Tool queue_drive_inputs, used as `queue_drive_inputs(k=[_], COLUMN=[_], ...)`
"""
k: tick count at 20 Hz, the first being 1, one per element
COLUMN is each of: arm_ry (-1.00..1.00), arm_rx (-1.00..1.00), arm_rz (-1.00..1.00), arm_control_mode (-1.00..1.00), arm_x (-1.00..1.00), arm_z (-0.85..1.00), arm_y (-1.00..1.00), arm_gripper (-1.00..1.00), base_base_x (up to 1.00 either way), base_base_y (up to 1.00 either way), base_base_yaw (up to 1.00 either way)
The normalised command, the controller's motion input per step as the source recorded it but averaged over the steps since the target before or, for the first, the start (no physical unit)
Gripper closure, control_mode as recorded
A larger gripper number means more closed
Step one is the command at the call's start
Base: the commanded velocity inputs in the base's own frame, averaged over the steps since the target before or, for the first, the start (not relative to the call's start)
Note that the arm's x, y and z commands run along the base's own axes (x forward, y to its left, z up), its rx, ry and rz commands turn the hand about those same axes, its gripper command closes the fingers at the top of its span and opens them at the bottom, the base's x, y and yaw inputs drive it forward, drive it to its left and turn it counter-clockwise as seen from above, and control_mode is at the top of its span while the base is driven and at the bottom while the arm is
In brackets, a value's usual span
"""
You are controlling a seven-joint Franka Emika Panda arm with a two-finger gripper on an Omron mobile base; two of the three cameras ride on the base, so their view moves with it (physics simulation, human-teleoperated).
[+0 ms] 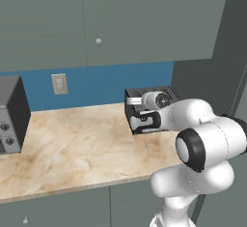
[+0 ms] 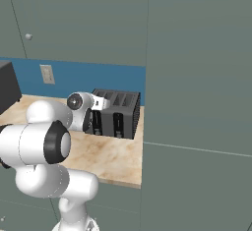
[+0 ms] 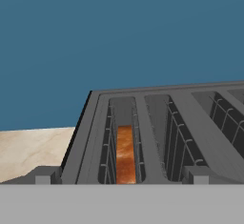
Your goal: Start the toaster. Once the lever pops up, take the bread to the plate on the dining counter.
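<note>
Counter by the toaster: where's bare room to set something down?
Bare marble counter runs between the grey oven box and the toaster. Crowded at the toaster's front, where the gripper sits; the wall hems its far side.

The white arm rose from the base, bent at a large dark-ringed elbow joint and reached forward and slightly down — a folded pose, with the upper link nearest the cameras and the forearm stretched away over the worktop [image 1: 72, 144]. The wrist turned the hand roughly level, so the gripper [image 1: 137, 120] pointed at the front face of the toaster [image 2: 120, 109] from close by. In the right base view the hand sat just before that front face, its round wrist joint uppermost. In the hand view the two finger tips [image 3: 43, 176] showed at the bottom, set wide apart — the jaws stood parted, with nothing between them.
</note>
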Motion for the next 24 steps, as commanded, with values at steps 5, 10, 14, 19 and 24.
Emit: queue_drive_inputs(k=[5,10,14,19,24], arm_ry=[0.00,0.00,0.00,0.00,0.00], arm_rx=[0.00,0.00,0.00,0.00,0.00], arm_rz=[0.00,0.00,0.00,0.00,0.00], arm_control_mode=[-1.00,-1.00,-1.00,-1.00,-1.00], arm_x=[0.00,0.00,0.00,0.00,0.00], arm_z=[0.00,0.00,0.00,0.00,0.00], arm_y=[0.00,0.00,0.00,0.00,0.00], arm_gripper=[-1.00,-1.00,-1.00,-1.00,-1.00], base_base_x=[0.00,0.00,0.00,0.00,0.00], base_base_y=[0.00,0.00,0.00,0.00,0.00], base_base_yaw=[0.00,0.00,0.00,0.00,0.00])
